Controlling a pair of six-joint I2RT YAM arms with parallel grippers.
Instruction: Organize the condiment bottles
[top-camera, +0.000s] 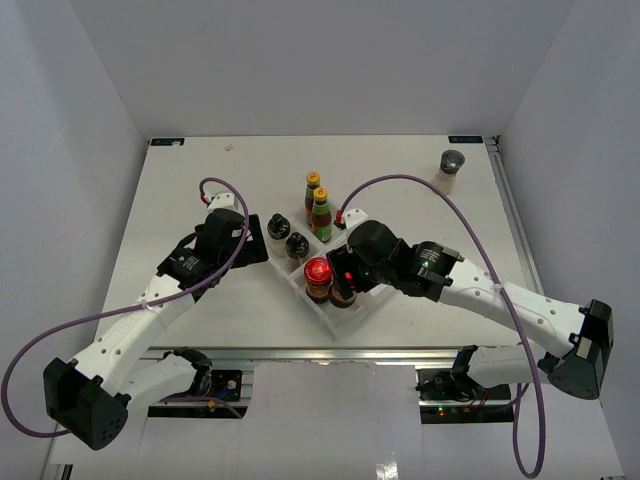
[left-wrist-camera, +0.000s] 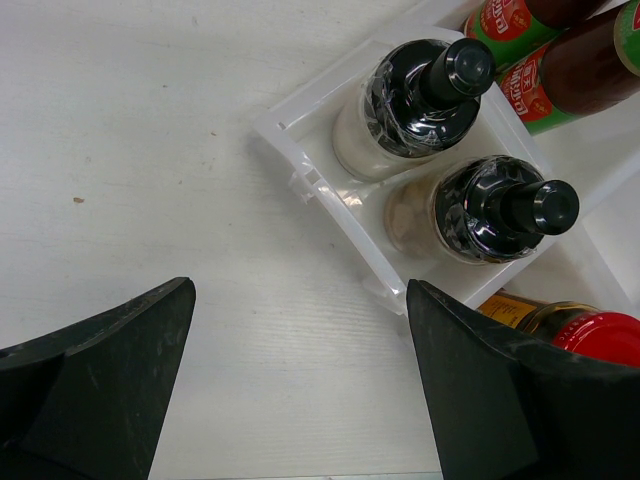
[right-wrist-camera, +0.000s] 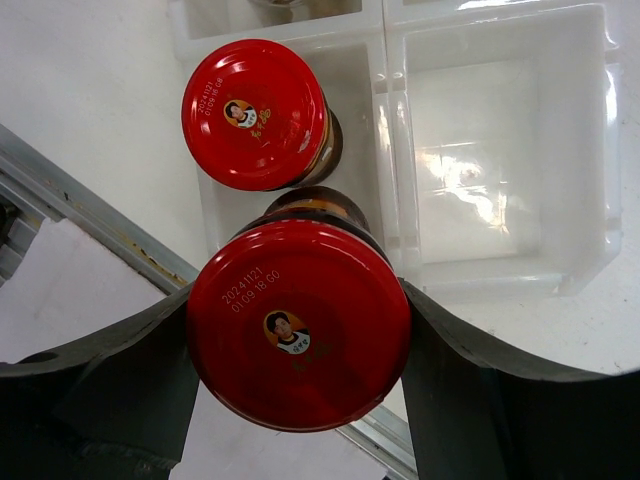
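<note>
A clear four-compartment tray (top-camera: 322, 316) stands mid-table. Two yellow-capped sauce bottles (top-camera: 320, 212) fill its far compartment. Two pale black-capped bottles (left-wrist-camera: 440, 90) fill the left one. A red-lidded jar (right-wrist-camera: 255, 113) stands in the near one. My right gripper (right-wrist-camera: 300, 340) is shut on the second red-lidded jar (right-wrist-camera: 300, 325), upright, at that compartment's near end beside the first jar. I cannot tell whether it rests on the tray floor. The right compartment (right-wrist-camera: 500, 170) is bare. The grey-lidded shaker (top-camera: 452, 162) stands far right on the table. My left gripper (left-wrist-camera: 300, 370) is open and empty, just left of the tray.
An aluminium rail (top-camera: 330, 355) runs along the table's near edge, close below the tray's near corner. Purple cables (top-camera: 440, 200) arch over both arms. White walls close in the table on the left, right and back.
</note>
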